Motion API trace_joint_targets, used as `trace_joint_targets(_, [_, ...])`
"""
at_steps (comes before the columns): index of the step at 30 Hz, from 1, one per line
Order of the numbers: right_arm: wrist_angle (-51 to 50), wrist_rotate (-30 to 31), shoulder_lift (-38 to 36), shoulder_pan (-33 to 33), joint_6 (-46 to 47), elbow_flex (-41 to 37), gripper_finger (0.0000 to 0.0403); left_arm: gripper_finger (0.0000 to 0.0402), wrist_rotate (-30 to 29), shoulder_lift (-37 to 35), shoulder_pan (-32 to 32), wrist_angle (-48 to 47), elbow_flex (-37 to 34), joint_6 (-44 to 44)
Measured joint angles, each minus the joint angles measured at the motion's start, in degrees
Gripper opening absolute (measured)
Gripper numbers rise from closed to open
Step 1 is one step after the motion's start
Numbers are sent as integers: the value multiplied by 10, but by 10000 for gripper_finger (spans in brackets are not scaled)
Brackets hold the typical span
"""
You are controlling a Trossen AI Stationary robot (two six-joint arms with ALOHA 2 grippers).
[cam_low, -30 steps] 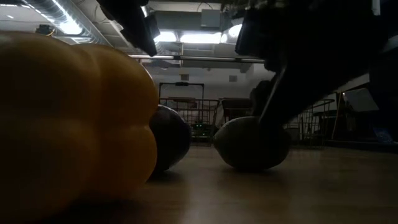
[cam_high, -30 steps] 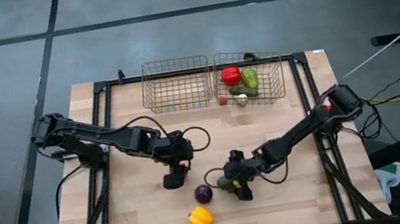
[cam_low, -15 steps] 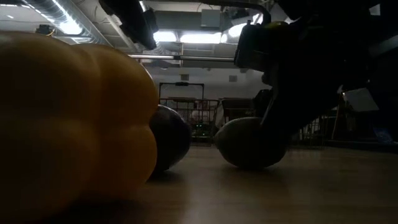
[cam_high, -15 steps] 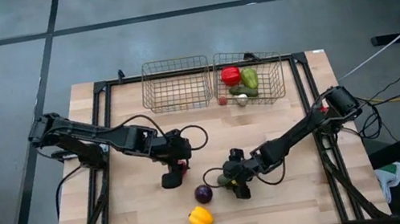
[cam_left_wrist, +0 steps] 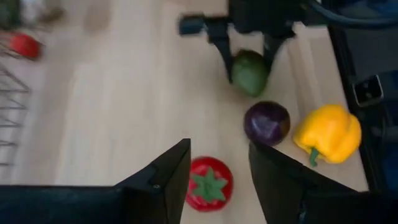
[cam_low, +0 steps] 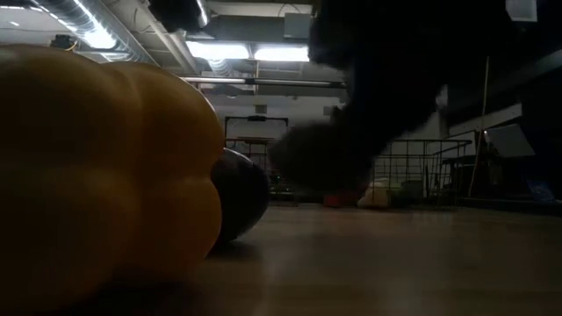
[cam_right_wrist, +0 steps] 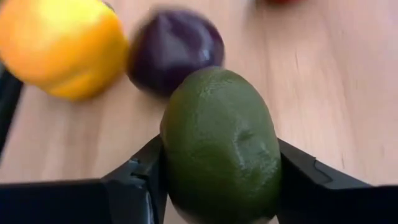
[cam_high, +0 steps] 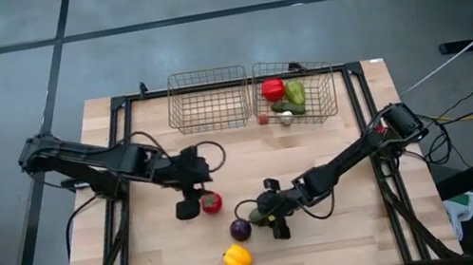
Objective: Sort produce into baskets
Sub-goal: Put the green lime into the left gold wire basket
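Dark green oval toy fruit (cam_right_wrist: pixel 219 146), matte and egg-shaped, sits between the two dark fingers of the right gripper (cam_high: pixel 271 221), which pinch it on both flanks; in the left wrist view the same piece (cam_left_wrist: pixel 250 72) hangs clamped beside the round purple ball (cam_left_wrist: pixel 267 122) and the lobed yellow toy pepper (cam_left_wrist: pixel 328 132). The piece is held near the front middle of the pale wooden table (cam_high: pixel 349 229), its long axis running roughly along the fingers as far as the right wrist view shows. The relation that matters: both rectangular wire-grid baskets lie toward the far edge, well apart from the held piece. The right-hand basket (cam_high: pixel 335 87), holding red and green pieces, is on the right arm's own side; the left-hand basket (cam_high: pixel 178 113) looks empty. My judgement: the carry is away from the camera-side edge, and the right-hand basket is the nearer reach. Left gripper (cam_high: pixel 192 202), fingers spread, hovers just beside the red toy tomato (cam_high: pixel 212 202), holding nothing.
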Motion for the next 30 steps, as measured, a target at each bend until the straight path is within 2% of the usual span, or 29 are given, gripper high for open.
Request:
trace_joint_targets(6, [-41,7,0,-14,-105,84,237,159,-53,-70,-4,-27,0,-7])
trace_joint_targets(12, [-127,75,-1,-61,-210,190,225,159,-66,-136,-4,-37,0,-16])
trace_joint_targets(16, [-137,111,-1,-103,-278,240,222,159,-67,-168,-4,-39,0,-17])
trace_joint_targets(20, [-134,126,-1,-157,-328,267,227,159,-68,-190,-4,-39,0,-16])
trace_joint_targets(25, [-134,126,-1,-237,-347,271,228,159,-69,-197,-4,-40,0,-6])
trace_joint_targets(30, [-134,97,3,-315,-347,269,229,159,-71,-197,-4,-40,0,11])
